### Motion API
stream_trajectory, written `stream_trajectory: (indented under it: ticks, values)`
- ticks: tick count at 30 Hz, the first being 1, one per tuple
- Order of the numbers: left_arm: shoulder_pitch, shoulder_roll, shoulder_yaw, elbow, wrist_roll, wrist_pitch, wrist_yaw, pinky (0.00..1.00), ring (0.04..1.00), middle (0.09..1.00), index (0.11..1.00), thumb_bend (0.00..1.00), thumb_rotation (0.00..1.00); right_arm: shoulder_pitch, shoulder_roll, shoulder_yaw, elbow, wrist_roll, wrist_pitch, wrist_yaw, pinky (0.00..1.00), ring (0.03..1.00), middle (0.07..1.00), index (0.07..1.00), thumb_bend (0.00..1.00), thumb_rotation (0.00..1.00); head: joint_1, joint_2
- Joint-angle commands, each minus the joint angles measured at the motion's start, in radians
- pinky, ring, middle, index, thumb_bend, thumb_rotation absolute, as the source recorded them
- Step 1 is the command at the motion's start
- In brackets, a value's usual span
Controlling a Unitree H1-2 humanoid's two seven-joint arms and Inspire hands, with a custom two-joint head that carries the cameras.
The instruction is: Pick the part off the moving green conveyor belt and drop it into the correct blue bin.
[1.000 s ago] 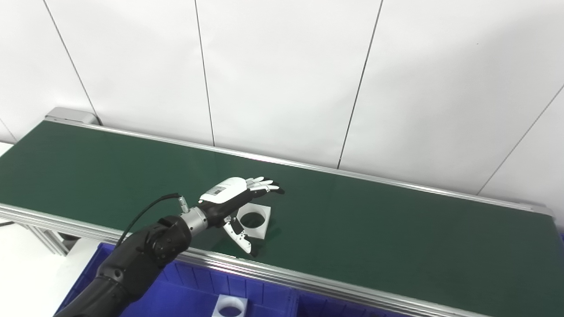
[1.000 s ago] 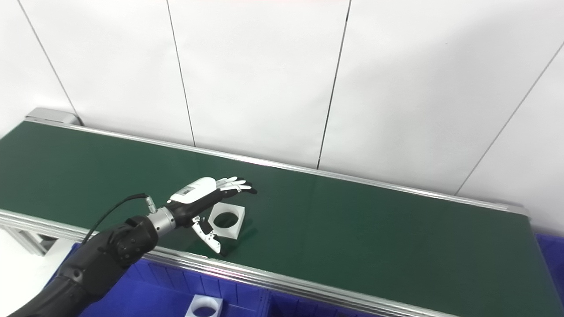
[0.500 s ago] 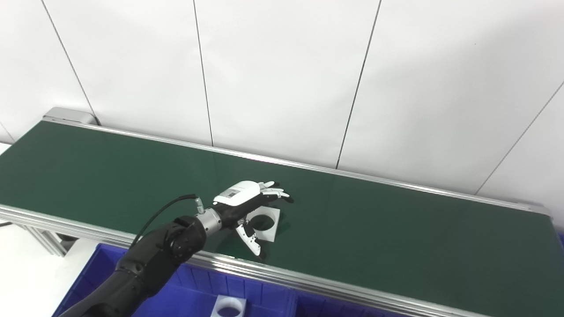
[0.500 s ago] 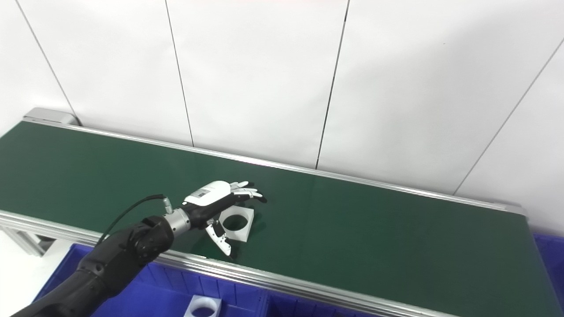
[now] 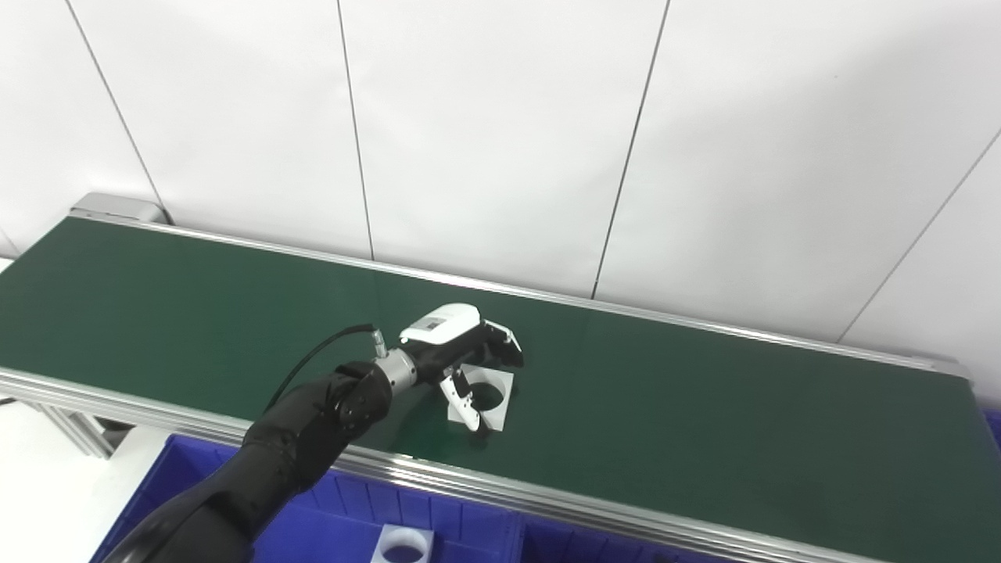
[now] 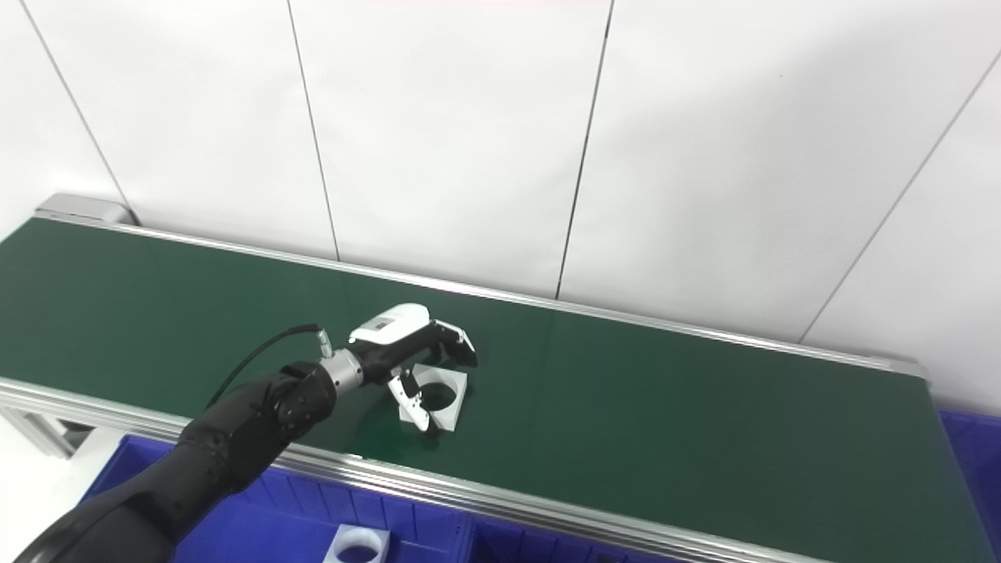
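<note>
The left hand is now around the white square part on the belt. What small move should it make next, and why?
Probably finish closing and lift. The left hand has its fingers curled over the far edge of the white part and its thumb at the near edge, but the part appears to still lie flat on the green belt.

Ahead of me stands a white panelled wall [image 5: 500, 133] with thin dark seams; lighting is even; pale floor [image 5: 47, 500] shows lower left.

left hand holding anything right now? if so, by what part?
The left hand is closing on the white square part, fingers curled over its far edge, thumb at the near-left edge. The part lies on the belt; a firm grip cannot be told.
</note>
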Motion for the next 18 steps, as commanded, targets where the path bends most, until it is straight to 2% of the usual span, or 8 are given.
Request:
stream_trajectory:
  ticks: [1, 2, 3, 6, 8, 14, 18]
  values:
    - [-0.008, 0.021, -0.016, 0.025, 0.017, -0.008, 0.011, 0.43, 0.468, 0.595, 0.607, 0.52, 0.0, 0.005, 0.01, -0.003, -0.032, -0.006, -0.049, 0.001, 0.65, 0.744, 0.824, 0.88, 0.64, 0.0, 0.001, 0.002]
    - [-0.009, 0.024, -0.026, 0.032, 0.028, -0.009, 0.018, 0.43, 0.463, 0.589, 0.6, 0.5, 0.0, 0.006, 0.011, -0.003, -0.032, -0.008, -0.05, 0.0, 0.65, 0.744, 0.824, 0.88, 0.64, 0.0, 0.001, 0.004]
    - [-0.01, 0.027, -0.035, 0.037, 0.036, -0.009, 0.025, 0.37, 0.445, 0.54, 0.535, 0.48, 0.0, 0.006, 0.011, -0.003, -0.032, -0.01, -0.051, 0.0, 0.65, 0.742, 0.823, 0.879, 0.64, 0.0, 0.001, 0.004]
    - [-0.011, 0.033, -0.055, 0.057, 0.039, -0.016, 0.052, 0.4, 0.459, 0.5, 0.493, 0.48, 0.0, 0.007, 0.011, -0.004, -0.028, -0.007, -0.054, -0.001, 0.65, 0.742, 0.822, 0.878, 0.64, 0.0, 0.003, 0.006]
    - [-0.007, 0.039, -0.063, 0.061, 0.033, -0.018, 0.063, 0.42, 0.455, 0.485, 0.488, 0.48, 0.0, 0.007, 0.011, -0.005, -0.028, -0.007, -0.052, 0.0, 0.65, 0.743, 0.824, 0.878, 0.63, 0.0, 0.003, 0.006]
    - [0.01, 0.056, -0.096, 0.051, 0.047, -0.02, 0.115, 0.39, 0.443, 0.501, 0.487, 0.48, 0.0, 0.005, 0.013, -0.006, -0.025, -0.015, -0.052, -0.001, 0.65, 0.74, 0.823, 0.878, 0.63, 0.0, 0.005, 0.005]
    - [0.035, 0.06, -0.105, 0.029, -0.039, -0.021, 0.137, 0.4, 0.442, 0.485, 0.489, 0.48, 0.0, 0.004, 0.016, -0.008, -0.022, -0.011, -0.051, -0.002, 0.65, 0.743, 0.823, 0.875, 0.64, 0.0, 0.003, 0.001]
